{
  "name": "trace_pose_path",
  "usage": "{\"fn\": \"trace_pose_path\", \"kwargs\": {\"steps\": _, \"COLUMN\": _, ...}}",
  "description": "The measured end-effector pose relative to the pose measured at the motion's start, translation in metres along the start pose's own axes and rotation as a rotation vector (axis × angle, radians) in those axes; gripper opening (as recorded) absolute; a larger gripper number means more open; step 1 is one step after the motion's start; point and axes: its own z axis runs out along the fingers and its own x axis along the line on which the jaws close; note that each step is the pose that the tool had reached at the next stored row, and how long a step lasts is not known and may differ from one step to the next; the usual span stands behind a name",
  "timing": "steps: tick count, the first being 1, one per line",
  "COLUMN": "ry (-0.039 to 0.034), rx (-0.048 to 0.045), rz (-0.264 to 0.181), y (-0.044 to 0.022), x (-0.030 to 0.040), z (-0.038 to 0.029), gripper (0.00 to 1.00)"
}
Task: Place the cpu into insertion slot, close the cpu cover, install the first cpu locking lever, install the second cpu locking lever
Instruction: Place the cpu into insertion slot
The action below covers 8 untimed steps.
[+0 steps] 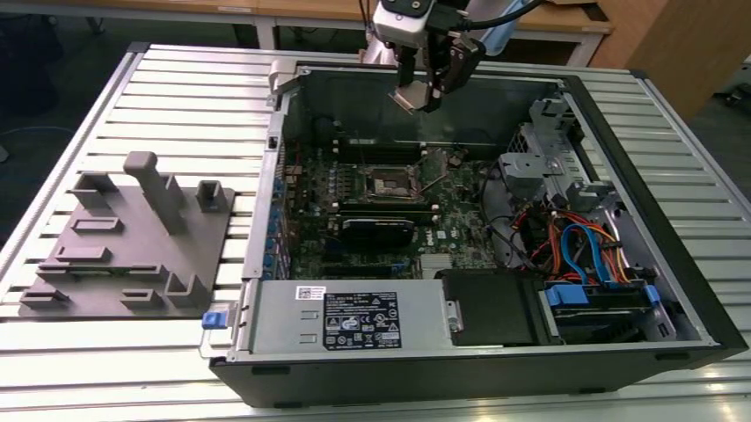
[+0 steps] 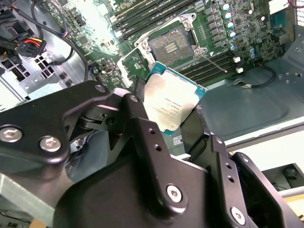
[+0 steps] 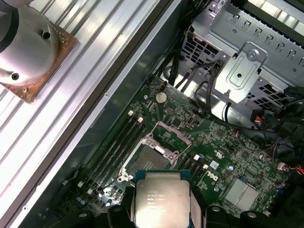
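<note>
Faint printed lines on the cpu (image 3: pixel 162 202) top; black label (image 1: pixel 360 321) on the power supply (image 1: pixel 276 327); neither legible.

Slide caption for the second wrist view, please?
Tool holds the cpu, clear of the empty insertion slot on the green motherboard.

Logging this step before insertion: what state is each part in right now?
cpu, gripped, not yet seated.
gripper, shut on the cpu.
insertion slot, empty, uncovered.
cpu cover, swung open.
computer case, lying open.
</note>
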Motion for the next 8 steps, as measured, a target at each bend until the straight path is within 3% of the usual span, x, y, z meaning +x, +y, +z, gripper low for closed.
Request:
{"fn": "trace_pose_path", "kwargs": {"steps": 4, "ry": -0.0021, "rx": -0.0005, "rz": 0.025, "y": 0.0000, "x": 0.0000, "z": 0.0001, "gripper": 0.54}}
{"fn": "trace_pose_path", "kwargs": {"steps": 8, "ry": -0.0077, "rx": -0.0012, "rz": 0.088, "y": 0.0000, "x": 0.0000, "z": 0.0002, "gripper": 0.54}}
